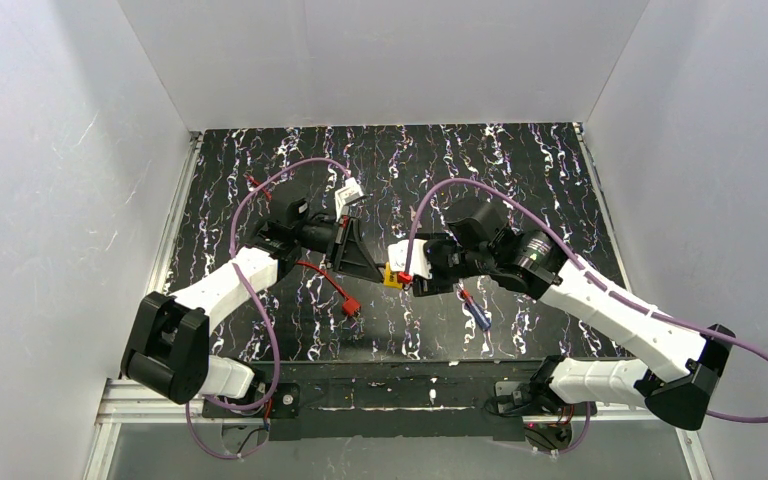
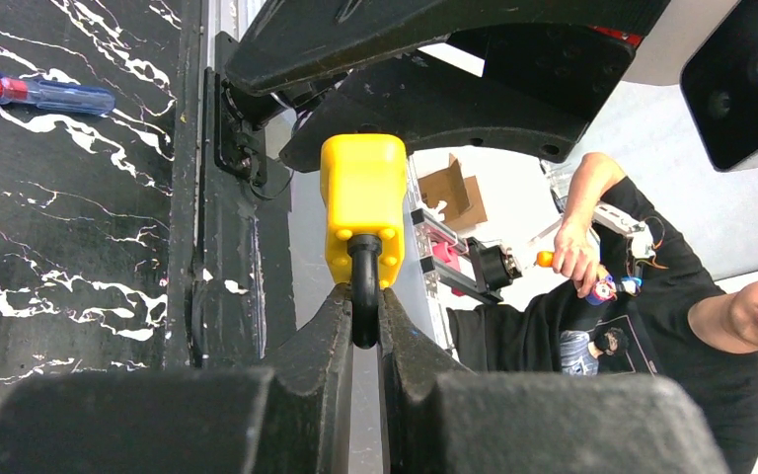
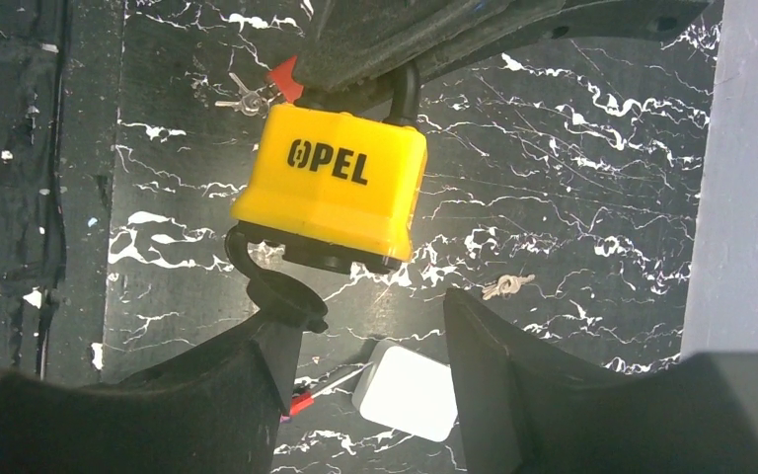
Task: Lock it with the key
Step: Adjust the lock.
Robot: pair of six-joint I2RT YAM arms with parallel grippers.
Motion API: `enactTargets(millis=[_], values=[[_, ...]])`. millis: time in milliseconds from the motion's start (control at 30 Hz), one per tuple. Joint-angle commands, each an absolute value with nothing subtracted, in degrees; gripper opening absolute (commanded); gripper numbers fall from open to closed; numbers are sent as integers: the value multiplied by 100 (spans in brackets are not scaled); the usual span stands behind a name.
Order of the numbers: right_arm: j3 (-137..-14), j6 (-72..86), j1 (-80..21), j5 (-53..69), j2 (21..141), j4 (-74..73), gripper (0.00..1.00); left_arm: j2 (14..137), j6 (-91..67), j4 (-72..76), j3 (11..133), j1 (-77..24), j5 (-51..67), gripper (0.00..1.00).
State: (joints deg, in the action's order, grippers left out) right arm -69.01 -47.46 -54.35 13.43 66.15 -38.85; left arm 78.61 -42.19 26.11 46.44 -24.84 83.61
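The left gripper's [image 2: 363,301] fingers [image 2: 321,341] are pinched tight on the black shackle [image 2: 363,259] of a yellow padlock [image 3: 331,183], holding it between the two arms. The padlock's body reads "OPEL" in black capitals. The right gripper's [image 3: 365,316] fingers are spread just beneath the padlock, gripping nothing. A small silver key [image 3: 506,286] lies on the black marbled table [image 3: 572,197].

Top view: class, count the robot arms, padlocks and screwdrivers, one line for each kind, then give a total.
Arms: 2
Padlock: 1
Screwdriver: 1
Total: 4
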Motion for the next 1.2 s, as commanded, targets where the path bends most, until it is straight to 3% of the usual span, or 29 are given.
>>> enactTargets(millis=[0, 1167], values=[[-7129, -4466, -5445, 1468, 6633, -3533, 62, 7859, -4153, 2717, 4702, -2556, 8519, 0], [-6775, -3780, -5445, 1023, 6870, -2502, 60, 8064, -4008, 2694, 4480, -3185, 8228, 0]])
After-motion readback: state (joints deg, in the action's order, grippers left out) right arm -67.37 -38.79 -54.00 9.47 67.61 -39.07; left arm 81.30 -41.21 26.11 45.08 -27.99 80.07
